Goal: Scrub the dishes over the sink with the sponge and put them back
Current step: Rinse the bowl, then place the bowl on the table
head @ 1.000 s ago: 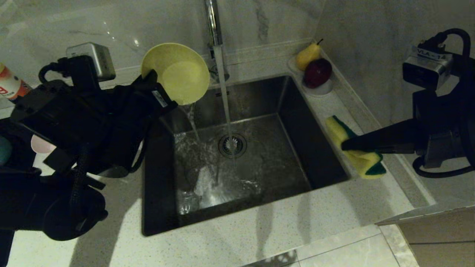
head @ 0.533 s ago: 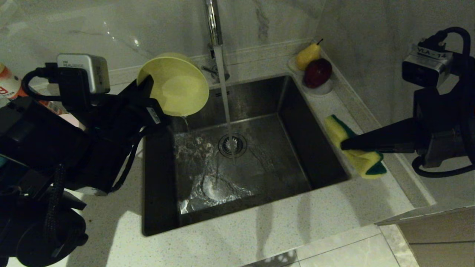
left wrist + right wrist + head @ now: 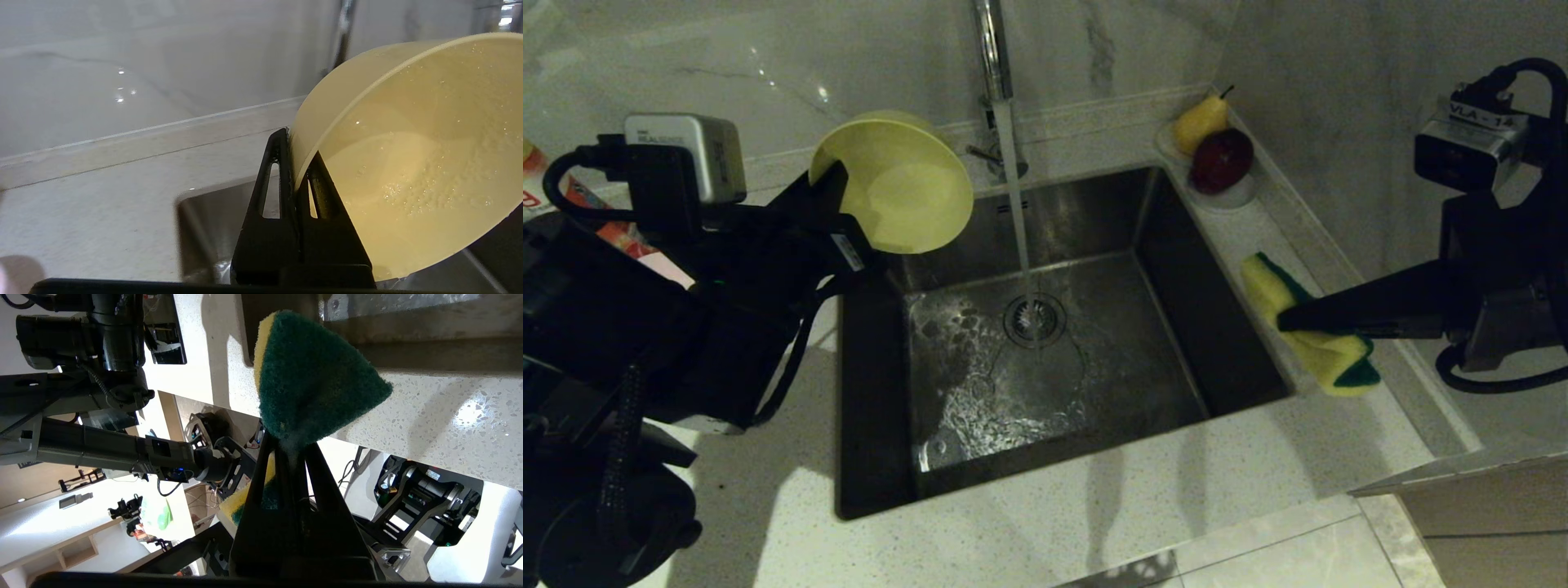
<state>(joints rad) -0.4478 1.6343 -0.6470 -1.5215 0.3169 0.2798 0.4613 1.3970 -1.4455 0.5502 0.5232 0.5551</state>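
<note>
Reading from the left, a red and white bottle [image 3: 556,204] is half hidden behind the left arm at the counter's edge; its lettering cannot be made out. A silver camera block [image 3: 686,155] sits on the left wrist, its small print too fine to read. The left gripper [image 3: 837,208] is clenched on the rim of the yellow bowl [image 3: 894,184], a smooth round plastic dish held tilted above the sink's back left corner, its wet inside beaded with droplets in the left wrist view [image 3: 412,163]. The two black fingers [image 3: 282,228] are pressed on either side of the thin rim. The sink [image 3: 1217,327], a square basin of brushed steel with a round drain strainer [image 3: 1035,320], is set into a pale speckled counter [image 3: 1054,523]. A thin stream is run from the chrome tap [image 3: 990,49] onto the strainer, and the basin floor is rippled with water. A pear [image 3: 1201,121] and a dark red apple [image 3: 1222,159] are kept on a white dish [image 3: 1233,198] at the back right corner. The sponge [image 3: 1319,335], coarse green scouring face on yellow foam, is pinched and bent by the right gripper [image 3: 1286,320] above the counter just right of the sink. "VLA-14" is printed on the right wrist camera [image 3: 1470,147].
</note>
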